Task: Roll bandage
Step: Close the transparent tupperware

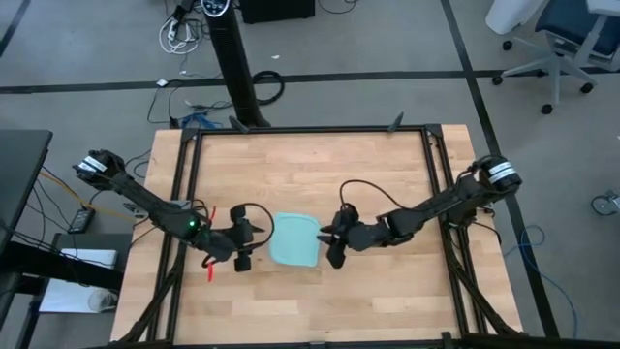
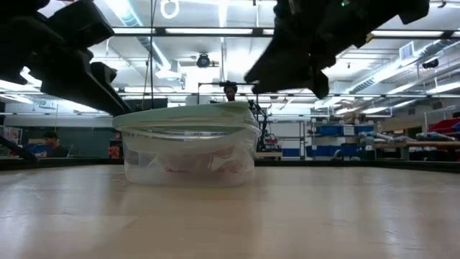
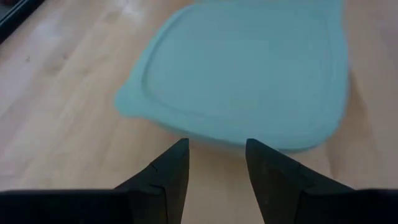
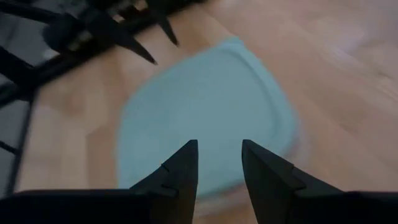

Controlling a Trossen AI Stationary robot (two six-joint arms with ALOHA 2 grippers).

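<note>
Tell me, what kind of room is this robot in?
Probably a robotics lab or workshop. A wooden worktable sits on a gray floor with loose cables and an office chair, and long ceiling lights and shelves run behind it.

Both arms reach inward, low. Left gripper point(image 1: 248, 238) jaws parted, empty; right gripper point(image 1: 327, 239) likewise, facing it.

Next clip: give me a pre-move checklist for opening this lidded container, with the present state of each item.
1. Lid seated on container: no, lying loose and askew.
2. Left gripper open, empty, beside the container: ok.
3. Right gripper open, empty, on the opposite side: ok.
4. Neither gripper touching the lid: ok; both show a gap in the wrist views.
5. Bandage inside: cannot tell; only faint reddish content shows through the wall.
6. Table around the container free: ok.
</note>
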